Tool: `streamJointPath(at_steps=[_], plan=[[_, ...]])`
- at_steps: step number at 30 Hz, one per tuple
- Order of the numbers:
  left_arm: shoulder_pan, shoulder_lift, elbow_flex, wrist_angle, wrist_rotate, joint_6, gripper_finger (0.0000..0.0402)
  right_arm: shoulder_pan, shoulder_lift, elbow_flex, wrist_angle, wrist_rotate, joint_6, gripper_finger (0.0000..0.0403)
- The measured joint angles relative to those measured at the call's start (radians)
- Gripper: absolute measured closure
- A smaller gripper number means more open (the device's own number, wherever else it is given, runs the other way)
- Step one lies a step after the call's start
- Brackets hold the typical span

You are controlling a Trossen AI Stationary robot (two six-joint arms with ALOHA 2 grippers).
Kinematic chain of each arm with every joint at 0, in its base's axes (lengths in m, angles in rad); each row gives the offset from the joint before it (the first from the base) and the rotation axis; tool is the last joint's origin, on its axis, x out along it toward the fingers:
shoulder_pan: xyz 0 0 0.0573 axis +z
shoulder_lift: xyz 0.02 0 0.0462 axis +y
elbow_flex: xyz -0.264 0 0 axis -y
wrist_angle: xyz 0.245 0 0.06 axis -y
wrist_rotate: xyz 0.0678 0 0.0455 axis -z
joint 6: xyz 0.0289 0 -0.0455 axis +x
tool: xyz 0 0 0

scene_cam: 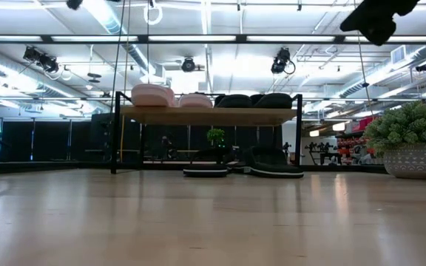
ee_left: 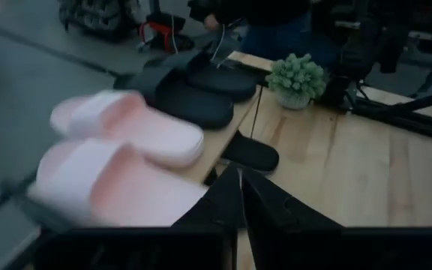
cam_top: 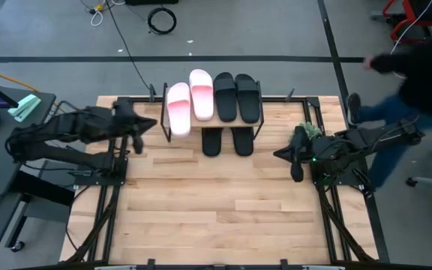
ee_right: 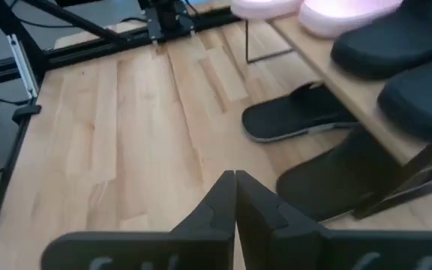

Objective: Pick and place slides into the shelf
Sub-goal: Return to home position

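Observation:
The shelf (cam_top: 212,112) stands at the table's far edge. Two pale pink slides (cam_top: 178,109) (cam_top: 201,94) and two black slides (cam_top: 225,96) (cam_top: 247,97) lie on its wood top (scene_cam: 209,116). The nearer pink one overhangs the front edge. Two more black slides (cam_top: 211,141) (cam_top: 241,140) lie on the table under the shelf, their heels sticking out toward me. My left gripper (cam_top: 153,124) (ee_left: 240,187) is shut and empty, hovering just left of the shelf by the pink slides (ee_left: 118,180). My right gripper (cam_top: 280,155) (ee_right: 235,195) is shut and empty, right of the shelf.
A small green potted plant (cam_top: 310,132) (scene_cam: 411,148) stands by the right arm near the table's right edge. A person in dark clothes (cam_top: 418,60) moves beyond the far right corner. Bare wooden tabletop (cam_top: 216,202) stretches from the shelf to the near edge.

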Motion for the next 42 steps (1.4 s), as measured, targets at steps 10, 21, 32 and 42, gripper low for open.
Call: streamJointPath(at_steps=[10, 21, 32, 42], plan=[[-0.001, -0.230, -0.159, 0.021, 0.000, -0.106, 0.0388, 0.008, -0.105, -0.109, 0.135, -0.042, -0.109, 0.0389], [-0.001, -0.509, -0.609, 0.448, 0.108, -0.126, 0.0374, 0.008, -0.370, -0.407, 0.527, -0.333, -0.192, 0.0388], [-0.001, -0.698, -0.827, 0.612, 0.110, -0.197, 0.0367, 0.008, -0.537, -0.620, 0.678, -0.347, -0.238, 0.0389], [0.000, -0.756, -0.854, 0.579, 0.060, -0.197, 0.0377, 0.008, -0.653, -0.714, 0.734, -0.367, -0.197, 0.0387]])
